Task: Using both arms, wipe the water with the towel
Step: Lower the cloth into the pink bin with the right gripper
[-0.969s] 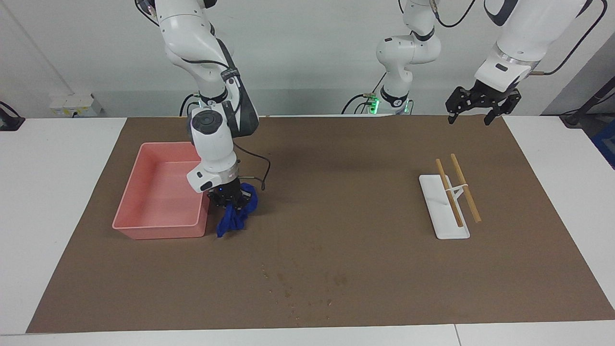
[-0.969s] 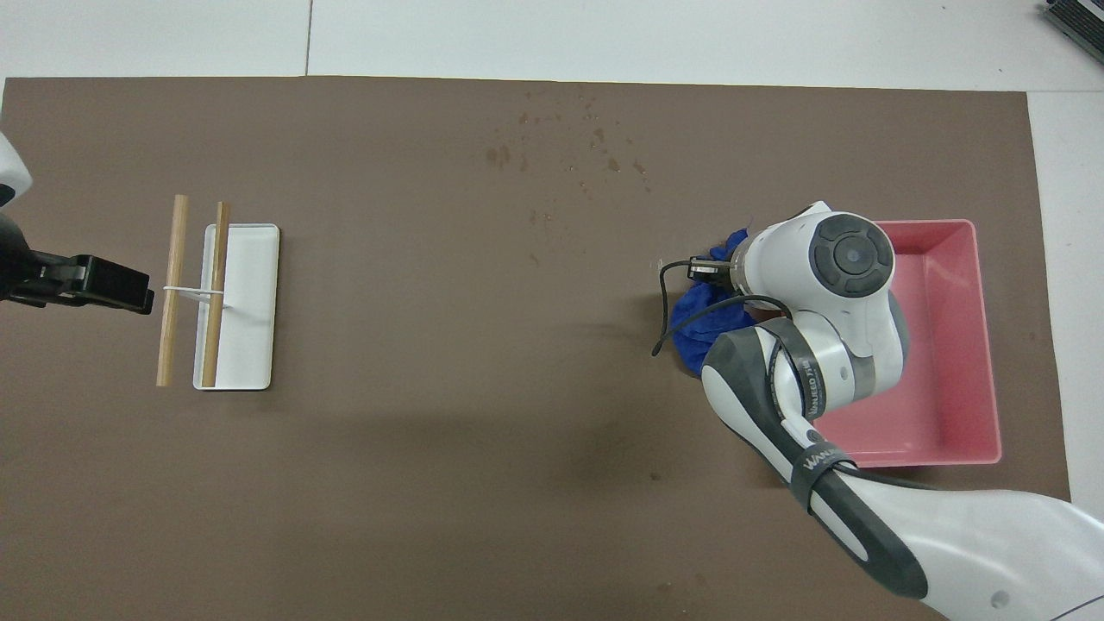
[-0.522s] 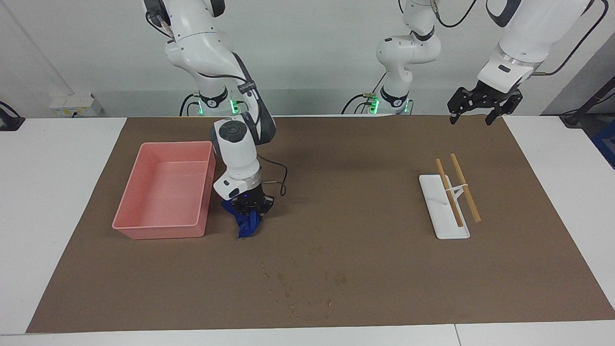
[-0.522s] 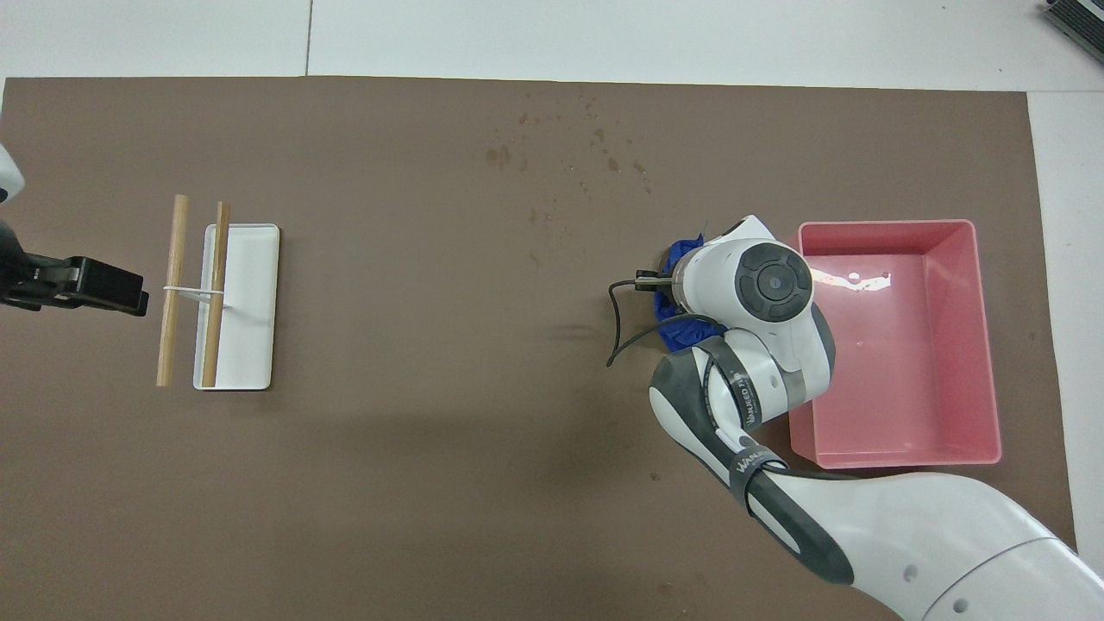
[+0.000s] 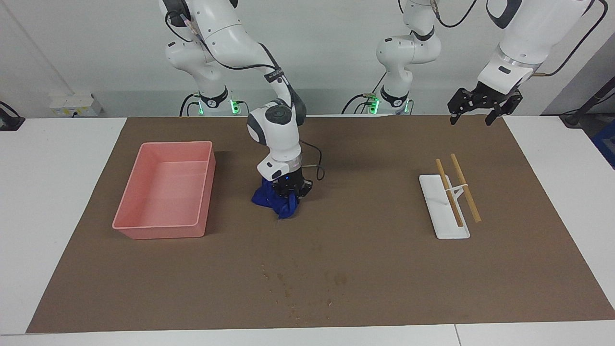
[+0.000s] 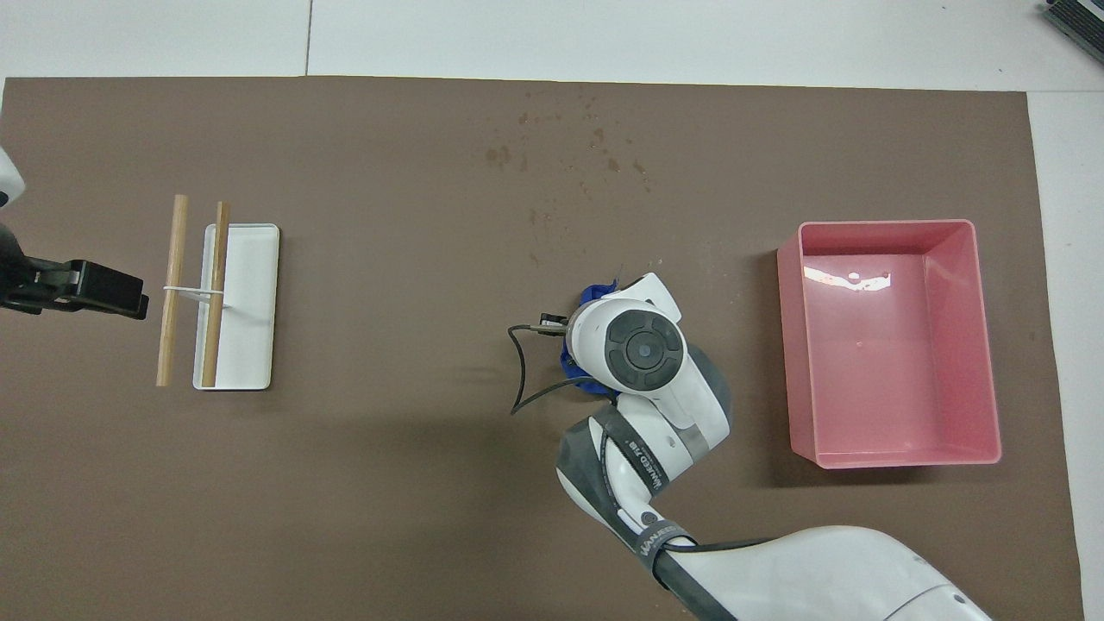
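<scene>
I've got the right gripper (image 5: pixel 287 191) clamped on the towel (image 5: pixel 275 201), fingers pinched into the top of the bunch so the rest hangs in folds below. It's over the brown mat (image 5: pixel 365 144) about mid-table, well apart from the pink tray (image 5: pixel 126 211) at the right arm's end. The cloth's low tip looks v. close to the mat, but I can't tell if it's touching or just clear. From overhead the wrist covers most of it; only blue edges (image 6: pixel 595 295) show round the housing.

Water spots (image 5: pixel 307 283) sit farther from the robots than the towel, near the mat's edge, so wiping hasn't begun, I'd say. Holding the cloth from the top makes sense: it leaves a loose bottom to press flat on the wet patch.

Left gripper (image 5: pixel 481 106) waits up high w/ its jaws apart, empty, over the mat's edge at the left arm's end. It's clear of the white tray (image 5: pixel 444 230) w/ the two wooden sticks (image 5: pixel 465 187) laid across it.

Next I'd need to carry the towel out over the spots and lower it. Risk: a bunched cloth wipes a narrow strip, so the 2nd arm prob. has to help spread or pin it.
</scene>
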